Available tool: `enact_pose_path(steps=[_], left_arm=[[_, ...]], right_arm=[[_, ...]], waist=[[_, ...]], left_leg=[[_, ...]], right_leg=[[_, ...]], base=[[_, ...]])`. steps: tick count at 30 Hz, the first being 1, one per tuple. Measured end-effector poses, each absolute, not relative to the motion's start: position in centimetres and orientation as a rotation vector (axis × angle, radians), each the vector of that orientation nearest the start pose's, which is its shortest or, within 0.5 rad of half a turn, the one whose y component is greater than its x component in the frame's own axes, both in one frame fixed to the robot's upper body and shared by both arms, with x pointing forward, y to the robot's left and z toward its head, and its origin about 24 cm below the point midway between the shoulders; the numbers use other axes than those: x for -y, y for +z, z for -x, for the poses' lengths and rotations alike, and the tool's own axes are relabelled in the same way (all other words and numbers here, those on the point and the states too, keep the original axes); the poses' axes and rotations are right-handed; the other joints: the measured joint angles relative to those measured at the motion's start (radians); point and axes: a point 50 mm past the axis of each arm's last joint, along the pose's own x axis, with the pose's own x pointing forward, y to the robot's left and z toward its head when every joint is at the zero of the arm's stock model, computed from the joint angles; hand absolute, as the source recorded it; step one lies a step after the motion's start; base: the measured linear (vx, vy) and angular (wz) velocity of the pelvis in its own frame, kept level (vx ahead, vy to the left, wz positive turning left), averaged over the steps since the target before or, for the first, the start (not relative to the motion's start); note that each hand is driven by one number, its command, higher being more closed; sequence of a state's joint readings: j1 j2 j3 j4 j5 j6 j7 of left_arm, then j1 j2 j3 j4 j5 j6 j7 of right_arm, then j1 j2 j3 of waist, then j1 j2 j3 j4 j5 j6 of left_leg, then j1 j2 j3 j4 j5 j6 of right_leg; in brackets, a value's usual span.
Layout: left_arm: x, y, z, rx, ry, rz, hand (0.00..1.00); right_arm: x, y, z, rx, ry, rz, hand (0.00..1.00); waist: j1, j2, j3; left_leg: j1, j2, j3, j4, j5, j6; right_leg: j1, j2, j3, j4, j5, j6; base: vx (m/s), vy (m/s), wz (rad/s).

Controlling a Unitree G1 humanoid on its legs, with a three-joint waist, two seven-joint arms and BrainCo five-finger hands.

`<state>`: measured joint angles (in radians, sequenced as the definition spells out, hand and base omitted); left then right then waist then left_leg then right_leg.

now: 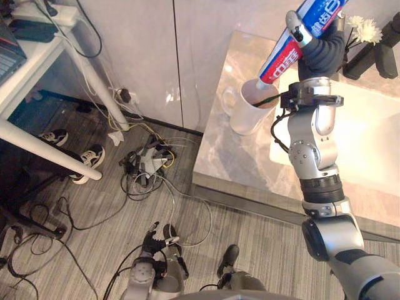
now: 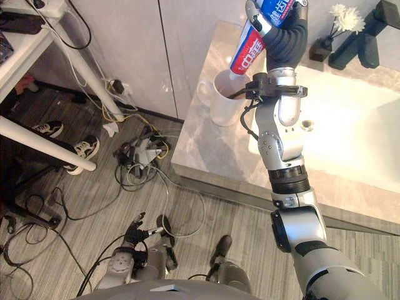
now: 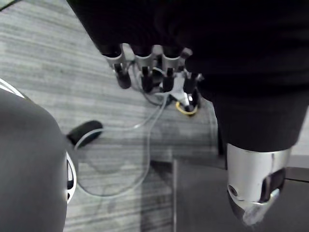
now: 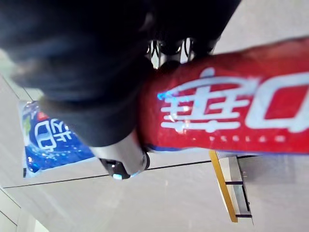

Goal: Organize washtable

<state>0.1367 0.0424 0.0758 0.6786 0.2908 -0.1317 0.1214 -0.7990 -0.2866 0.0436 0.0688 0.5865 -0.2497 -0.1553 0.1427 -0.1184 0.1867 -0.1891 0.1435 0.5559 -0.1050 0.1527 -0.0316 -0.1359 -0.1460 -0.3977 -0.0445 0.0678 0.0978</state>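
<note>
Left eye view and right eye view: the right arm is seen stretched up and forward over the counter (image 1: pixel 228 164), its forearm almost upright in the picture. The right hand (image 1: pixel 324 51) is clenched round a tube (image 1: pixel 284 60), which is held on a slant, blue end up and white cap down at the mouth of a mug (image 1: pixel 245 111). Whether the cap touches the rim cannot be told. The mug stands on the counter just beside the sink (image 1: pixel 375 134), handle turned away from the basin. A faucet (image 2: pixel 362 41) and flowers (image 2: pixel 347 19) are set at the back, well apart from the mug.

The left hand (image 1: pixel 150 240) hangs low over the floor, near cables (image 1: pixel 147 161) and shoes (image 1: pixel 88 159) that lie beside a table (image 1: pixel 51 149).

From the right wrist view the grasp is made plain: the thumb (image 4: pixel 121 155) is laid across the tube's red body, the fingers (image 4: pixel 170 48) are wrapped over its far side, and the blue end is seen past the dark cover.

From the left wrist view the left hand's fingers (image 3: pixel 145 73) are shown in a loose row, relaxed and holding nothing, with the thumb (image 3: pixel 255 186) apart from them.
</note>
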Motion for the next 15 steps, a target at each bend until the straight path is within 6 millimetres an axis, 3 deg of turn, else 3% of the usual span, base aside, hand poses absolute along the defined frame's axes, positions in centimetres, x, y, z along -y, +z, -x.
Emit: enact_pose_path(steps=[12, 15], left_arm=[[-18.7, -11.4, -15.5, -0.675, 0.103, -0.324, 0.00], [-18.7, -11.4, -15.6, -0.673, 0.102, -0.324, 0.00]], right_arm=[[13.7, 27.7, -32.7, 0.839, 0.192, -0.345, 1.00], [13.7, 26.6, -32.8, 0.804, 0.194, -0.346, 1.00]], waist=[[-0.004, -0.001, -0.001], [0.000, -0.002, 0.000]], left_leg=[[0.000, 0.002, -0.001, 0.000, 0.002, 0.001], [0.000, 0.002, -0.001, 0.000, 0.002, 0.001]], right_leg=[[-0.002, 0.001, 0.001, 0.004, 0.002, -0.003], [-0.002, 0.000, 0.001, 0.005, 0.002, -0.003]], base=[[0.00, 0.000, 0.00], [0.00, 0.000, 0.00]])
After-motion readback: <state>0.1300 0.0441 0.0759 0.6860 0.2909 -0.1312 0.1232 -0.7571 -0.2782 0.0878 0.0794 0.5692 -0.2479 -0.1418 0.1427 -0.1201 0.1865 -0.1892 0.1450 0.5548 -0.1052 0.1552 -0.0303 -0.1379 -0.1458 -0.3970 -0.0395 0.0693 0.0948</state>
